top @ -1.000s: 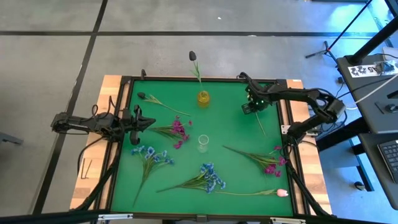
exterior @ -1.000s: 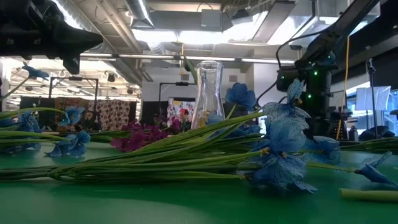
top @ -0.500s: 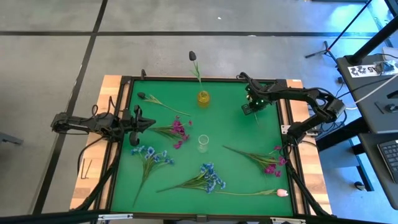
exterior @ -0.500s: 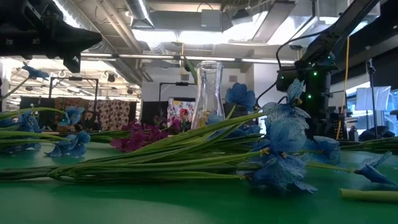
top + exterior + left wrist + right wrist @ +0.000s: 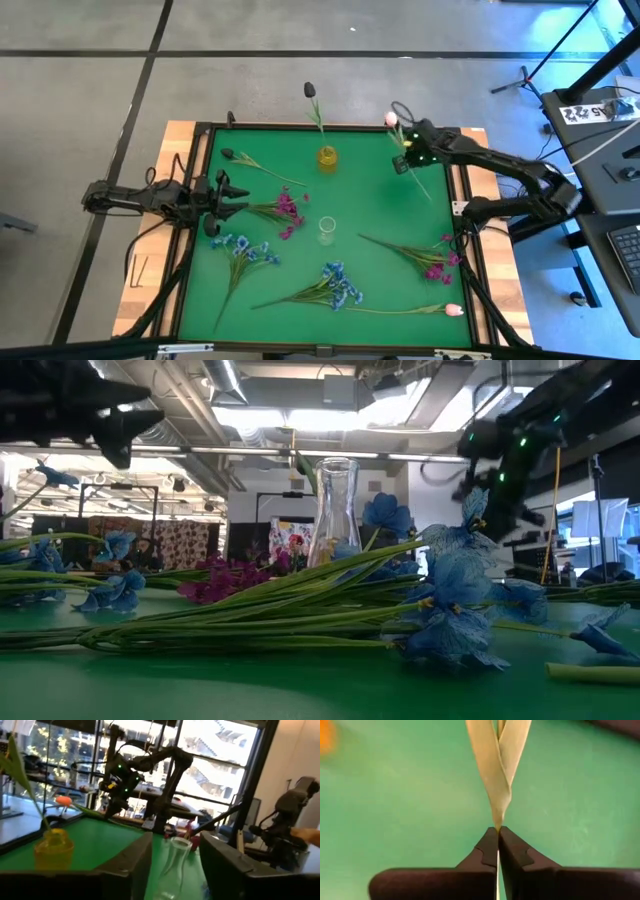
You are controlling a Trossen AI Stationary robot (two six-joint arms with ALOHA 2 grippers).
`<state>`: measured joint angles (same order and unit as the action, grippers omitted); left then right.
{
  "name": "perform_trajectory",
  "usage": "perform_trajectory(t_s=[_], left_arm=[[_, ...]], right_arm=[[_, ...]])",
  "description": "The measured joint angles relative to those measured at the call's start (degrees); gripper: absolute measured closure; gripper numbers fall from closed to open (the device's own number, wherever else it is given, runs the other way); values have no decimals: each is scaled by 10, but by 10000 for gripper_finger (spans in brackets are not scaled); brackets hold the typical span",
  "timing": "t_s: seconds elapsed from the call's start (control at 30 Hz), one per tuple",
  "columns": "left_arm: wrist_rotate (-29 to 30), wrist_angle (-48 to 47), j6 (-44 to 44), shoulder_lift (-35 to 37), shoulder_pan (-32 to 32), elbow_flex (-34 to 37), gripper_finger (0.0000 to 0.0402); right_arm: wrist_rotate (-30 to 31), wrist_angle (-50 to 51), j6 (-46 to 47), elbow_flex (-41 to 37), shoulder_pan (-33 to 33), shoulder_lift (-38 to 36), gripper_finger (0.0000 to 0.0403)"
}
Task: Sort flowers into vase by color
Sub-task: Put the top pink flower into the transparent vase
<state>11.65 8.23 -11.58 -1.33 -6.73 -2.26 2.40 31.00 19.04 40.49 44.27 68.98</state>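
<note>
Worktop (image 5: pixel 370 210): green mat in a dark raised frame, wooden border showing at the left and right edges.
Open room: bare mat at the far centre between the two vases and the right arm; also bare along the near left corner.
Left end effector (image 5: pixel 232 197): at the left edge of the mat, fingers (image 5: pixel 131 865) apart, nothing between them, just beside the magenta spray.
Right end effector (image 5: pixel 408 160): near the far right corner, fingers (image 5: pixel 487 851) pressed together on a pale pink tulip's stem.
Pale pink tulip (image 5: pixel 391 119): lifted, bud over the far frame edge, stem slanting back toward the mat; leaves fan out past the closed fingertips in the right wrist view.
Yellow vase (image 5: pixel 327 158): far centre, one near-black tulip (image 5: pixel 311 90) standing in it, bud reaching beyond the far edge.
Clear vase (image 5: pixel 326 231): mid mat, upright, holding no flower.
Second near-black tulip (image 5: pixel 228 154): lying flat, far left.
Magenta spray (image 5: pixel 288 208): flat, left of centre; a second magenta spray (image 5: pixel 436 268) near the right edge.
Blue sprays: one at near left (image 5: pixel 240 250), one at near centre (image 5: pixel 340 285), both flat.
Second pink tulip (image 5: pixel 453 310): flat along the near edge, bud at the near right corner.
</note>
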Motion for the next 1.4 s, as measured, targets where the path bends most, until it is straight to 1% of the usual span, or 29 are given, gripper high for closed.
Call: perform_trajectory(t_s=[0.1,0.23,0.3,0.37,0.43,0.5,0.7,0.8,0.9,1.03,1.17,1.4], left_arm=[[-8,-1,4,-22,0,-23,214],[-5,-18,22,-81,1,-67,205],[-2,-37,22,-118,1,-92,204],[-2,-54,14,-158,1,-117,203],[-2,-65,9,-197,1,-139,203],[-7,-66,1,-232,1,-156,203],[-7,-67,-5,-311,2,-199,203],[-6,-79,-23,-339,14,-219,203],[-7,-102,-31,-364,34,-234,203],[-18,-106,-31,-386,57,-243,203],[-26,-107,-31,-393,69,-244,203],[-26,-105,-33,-398,72,-244,203]], right_arm=[[-59,-39,-1,0,0,-63,401],[-162,-132,9,0,-8,-140,401],[-188,-192,19,1,-32,-168,402],[-201,-245,20,1,-66,-191,402],[-199,-298,21,1,-109,-206,402],[-185,-344,21,1,-155,-212,402],[-108,-446,-9,2,-294,-201,403],[-60,-477,-35,2,-352,-190,403],[-28,-510,-58,2,-398,-177,403],[-13,-563,-77,2,-441,-145,403],[-4,-624,-92,2,-466,-100,403],[-5,-710,-105,2,-477,-27,403]])
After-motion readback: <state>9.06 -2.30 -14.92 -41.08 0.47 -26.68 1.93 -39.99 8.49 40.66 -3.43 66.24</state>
